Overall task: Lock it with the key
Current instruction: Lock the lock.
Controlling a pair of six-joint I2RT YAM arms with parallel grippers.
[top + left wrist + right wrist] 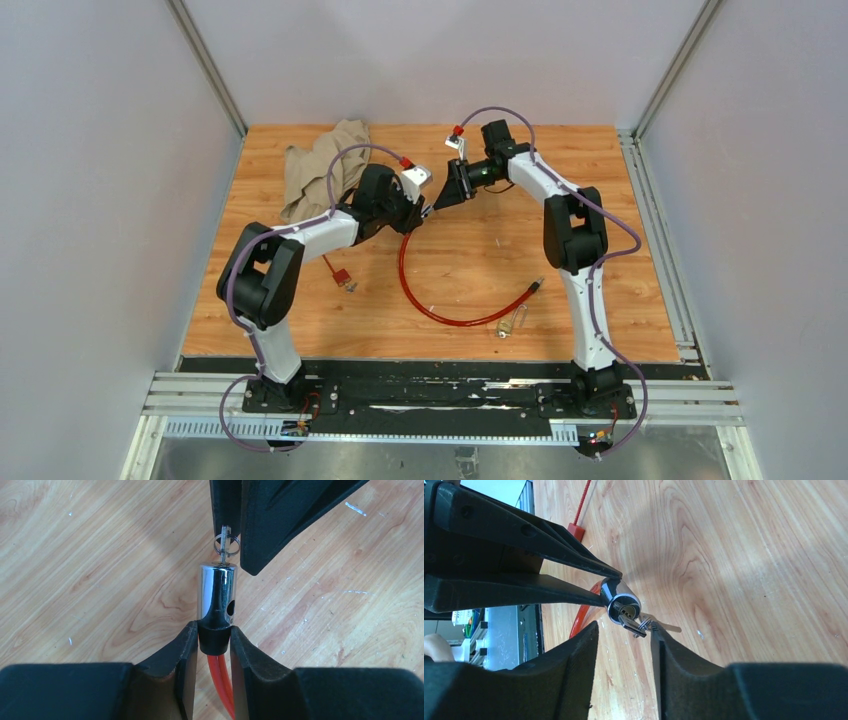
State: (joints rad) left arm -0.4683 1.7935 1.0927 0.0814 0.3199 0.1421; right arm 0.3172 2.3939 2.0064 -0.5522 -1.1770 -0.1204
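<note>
Right wrist view: the tiny silver-grey key (629,624), on a small ring, is seen inserted in a chrome lock cylinder (623,605) gripped by the left jaws above the counter (749,555); the right jaws are spread open around the key.

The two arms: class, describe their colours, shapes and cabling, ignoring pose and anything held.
Both the left arm and right arm have white links with bulky black joint housings. A purple-grey cable loops along each, ending in a red plug. The fingers are matte black wedges tapering to the tips.
</note>
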